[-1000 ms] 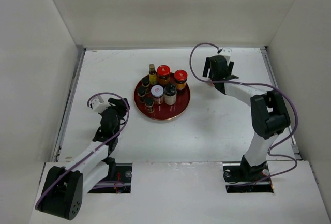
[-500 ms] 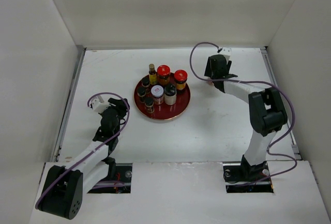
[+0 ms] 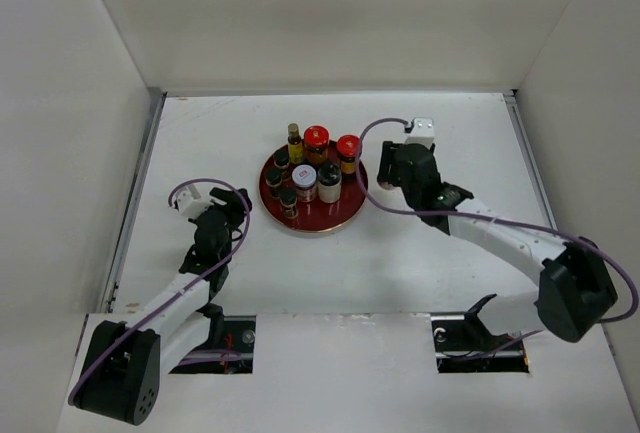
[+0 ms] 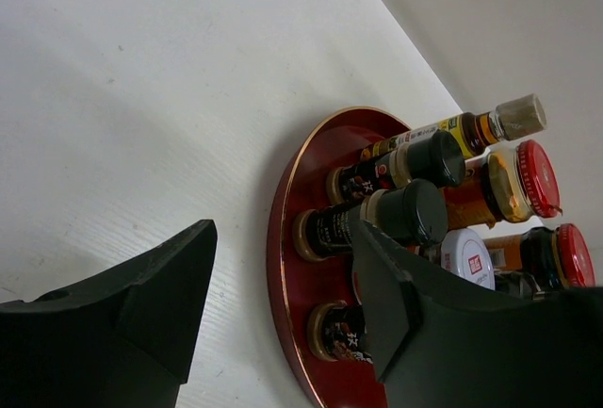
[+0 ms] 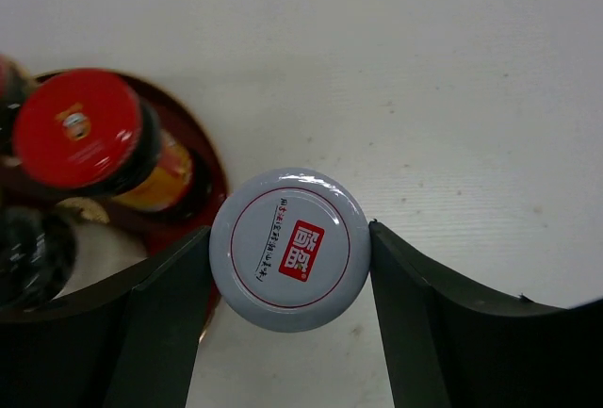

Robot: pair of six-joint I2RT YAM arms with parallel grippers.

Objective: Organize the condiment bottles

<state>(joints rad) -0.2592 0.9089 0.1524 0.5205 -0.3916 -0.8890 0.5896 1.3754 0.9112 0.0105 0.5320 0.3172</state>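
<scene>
**Item:** white-lidded jar (image 5: pixel 288 250), long axis upright, lid facing the wrist camera.
**Held by:** right gripper (image 5: pixel 289 271), fingers clamped on both its sides.
**Position:** at the right rim of the round tray (image 3: pixel 345 211), beside a red-lidded jar (image 5: pixel 80 130).
**Tray:** about 8 condiment bottles (image 3: pixel 304 178), crowded left and back (bare room near right).
**Left gripper** (image 4: pixel 283 295): jaws apart, empty, left of the tray, farther off.

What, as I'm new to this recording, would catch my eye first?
The dark-red tray mid-table, crowded with condiment bottles, stands out first. Beside its right edge, the right gripper clasps a white-lidded jar; the left gripper sits open to the tray's left.
</scene>
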